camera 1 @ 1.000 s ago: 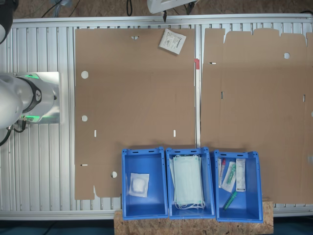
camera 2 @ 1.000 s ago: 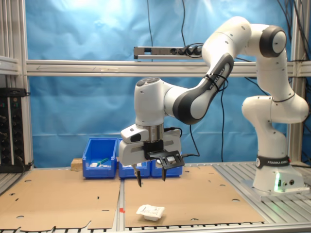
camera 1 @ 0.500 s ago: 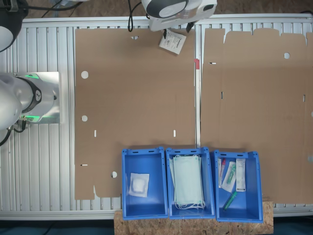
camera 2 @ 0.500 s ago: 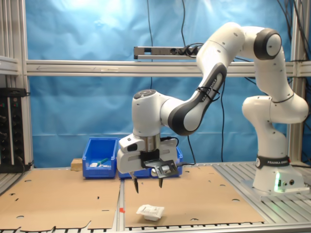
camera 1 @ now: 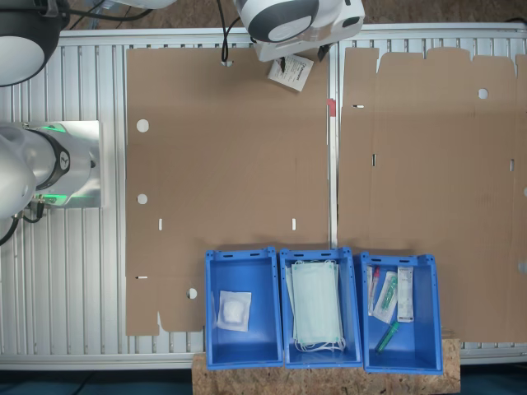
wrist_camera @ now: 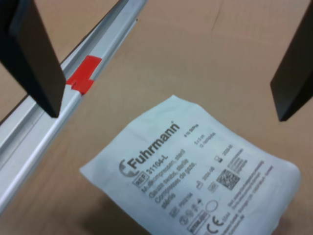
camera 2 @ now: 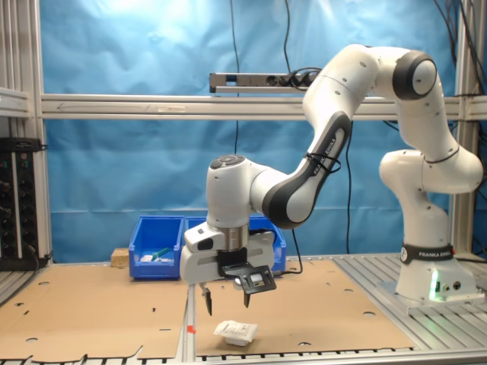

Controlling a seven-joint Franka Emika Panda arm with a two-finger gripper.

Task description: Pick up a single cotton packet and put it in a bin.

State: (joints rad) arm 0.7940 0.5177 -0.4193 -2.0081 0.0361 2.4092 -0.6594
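Lowered jaws – wide, above cotton packet (camera 2: 235, 331); bin (camera 1: 321, 309) holds face masks (camera 1: 316, 304).

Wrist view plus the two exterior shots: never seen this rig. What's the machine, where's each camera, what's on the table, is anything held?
It is one white robot arm with a two-fingered gripper at its end. The first exterior view looks straight down on the table; the second exterior view looks across it from the side. The wrist view sits on the arm and looks down between the two dark fingers.

Flat cardboard sheets cover the table. A white cotton packet with dark print lies on one, beside a metal rail marked with red tape. Three blue bins stand at the table's other edge, holding a plain white packet, pale green face masks and mixed small items.

Nothing is held: the gripper hangs open above the packet.
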